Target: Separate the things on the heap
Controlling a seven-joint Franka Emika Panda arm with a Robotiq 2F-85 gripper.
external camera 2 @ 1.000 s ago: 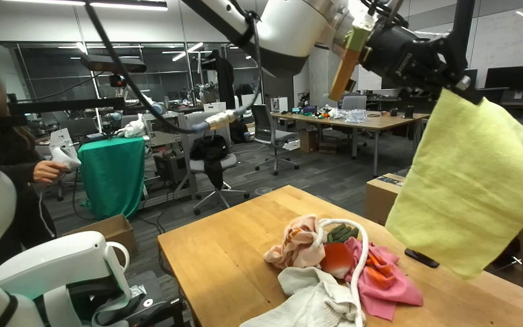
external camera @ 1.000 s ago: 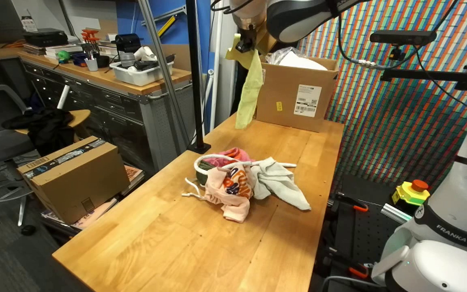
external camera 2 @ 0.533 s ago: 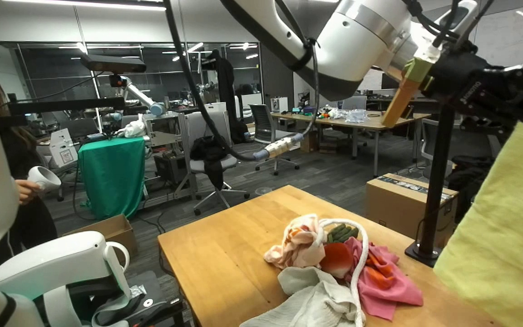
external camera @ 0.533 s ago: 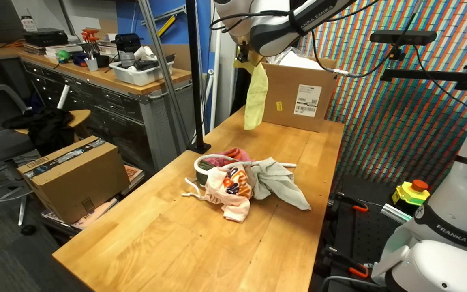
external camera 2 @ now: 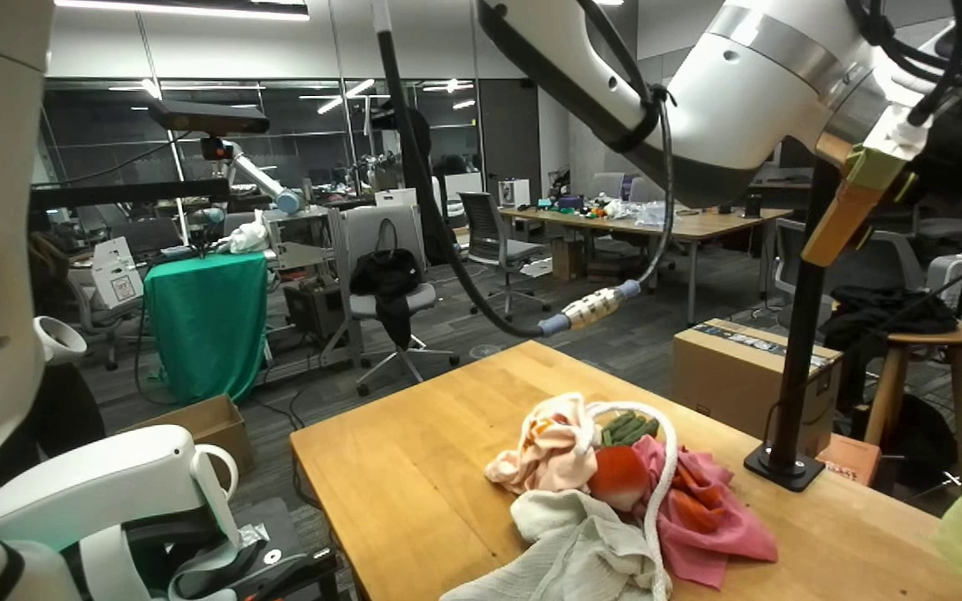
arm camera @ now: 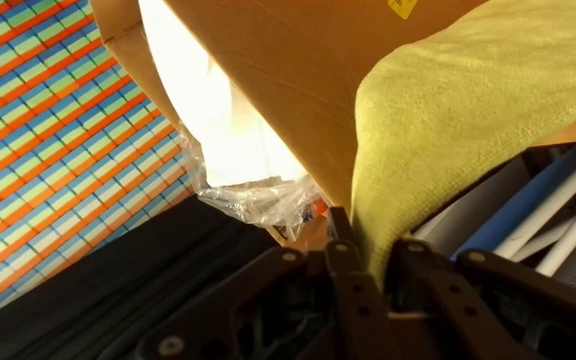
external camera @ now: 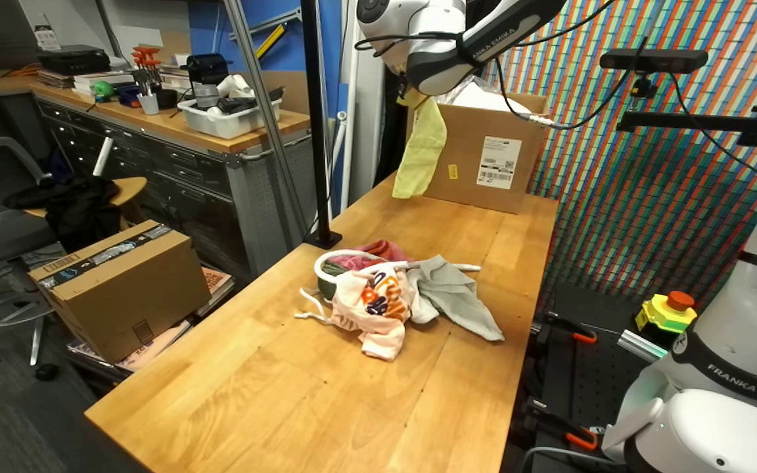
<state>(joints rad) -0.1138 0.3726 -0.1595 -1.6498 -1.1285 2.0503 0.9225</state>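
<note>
The cloth heap point(external camera: 388, 295) lies on the wooden table point(external camera: 326, 407); in an exterior view, peach printed cloth point(external camera: 368, 315) occupies seven o'clock, white cloth point(external camera: 451, 295) three, pink-red cloth point(external camera: 384, 249) eleven. Farther out, at twelve o'clock, the gripper point(arm camera: 375, 242) clamps a hanging yellow-green cloth point(external camera: 421, 144).

On a wooden tabletop point(external camera: 273, 387) a jumbled heap point(external camera 2: 615, 501) is formed by a printed peach cloth point(external camera: 375, 305), a white cloth point(external camera: 454, 295), a pink-red cloth point(external camera 2: 719, 538), an olive-green piece point(external camera 2: 631, 429) and a rounded red-and-white item point(external camera 2: 617, 474), with a white cord point(external camera 2: 670, 455) looped among them. A labelled cardboard box point(external camera: 464, 148) is set at one end, and a black post point(external camera: 317, 125) is stood at a long edge.
</note>
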